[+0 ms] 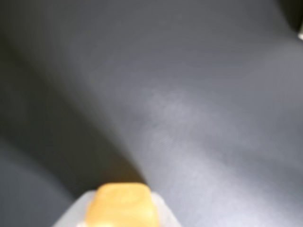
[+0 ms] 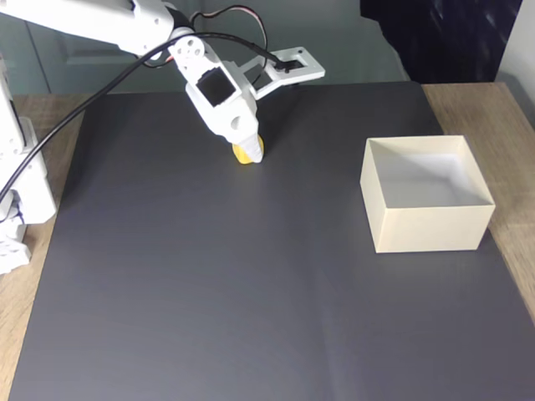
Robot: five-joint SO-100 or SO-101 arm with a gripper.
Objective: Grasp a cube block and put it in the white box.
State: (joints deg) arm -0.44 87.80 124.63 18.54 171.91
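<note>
My gripper (image 2: 247, 149) is closed around the yellow cube block (image 2: 248, 153) above the grey mat (image 2: 251, 292), well left of the white box (image 2: 426, 225) in the fixed view.

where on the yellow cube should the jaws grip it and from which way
Grip the cube block across two opposite flat side faces, coming down from above. It is small and its edges are rounded, so corners would slip. The gripper is already there, jaws around it on the mat.
</note>
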